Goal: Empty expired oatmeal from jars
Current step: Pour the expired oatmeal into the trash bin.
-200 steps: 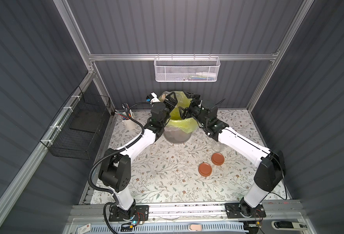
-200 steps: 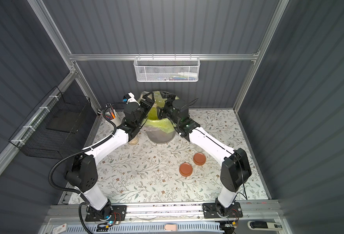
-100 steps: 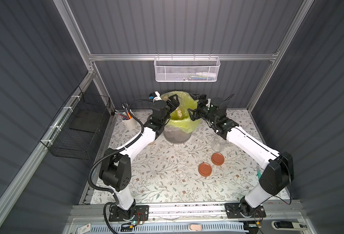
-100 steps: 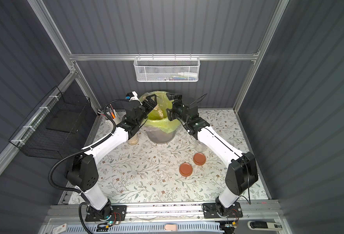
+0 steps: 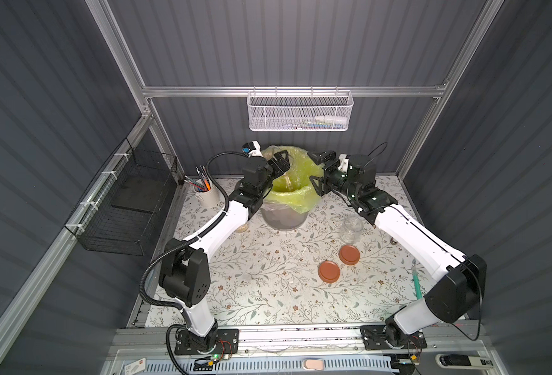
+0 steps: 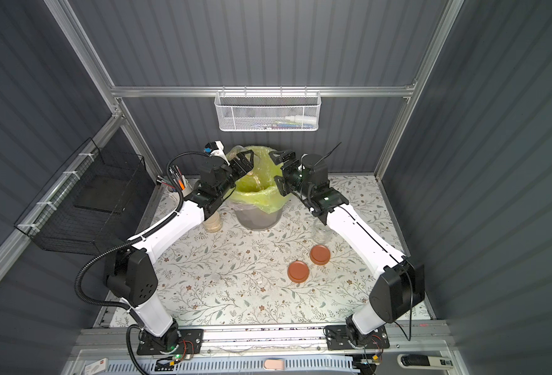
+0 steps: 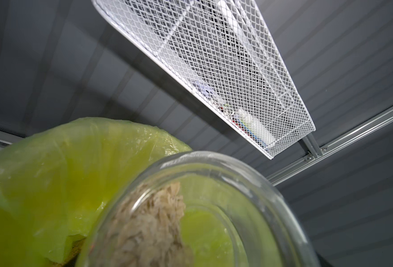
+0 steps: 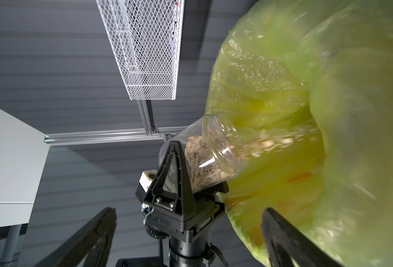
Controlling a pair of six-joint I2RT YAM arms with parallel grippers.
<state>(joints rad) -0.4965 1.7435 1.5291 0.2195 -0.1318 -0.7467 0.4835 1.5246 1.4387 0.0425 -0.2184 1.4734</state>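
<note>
Right gripper [image 5: 315,172] backed away, wide and empty; left gripper [image 5: 279,161] clamps the likely slick, fragile jar [image 8: 218,148] mid-body, pouring oatmeal [image 8: 202,166] at the table's [image 5: 268,276] back edge.

Both arms reach toward the worktop's rear edge. Left gripper [image 5: 282,161] clamps a tilted jar [image 8: 214,152] (jaws closed on its body). Right gripper [image 5: 315,172] stands wide open, empty, facing the left gripper.

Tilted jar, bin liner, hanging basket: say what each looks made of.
Jar: clear glass, by the look; glossy, thick moulded rim, oatmeal visible through the wall.
Liner: thin yellow-green plastic film; crinkled, translucent, shiny folds.
Basket: probably metal mesh coated matt white; diamond openings, stiff straight rim.
</note>
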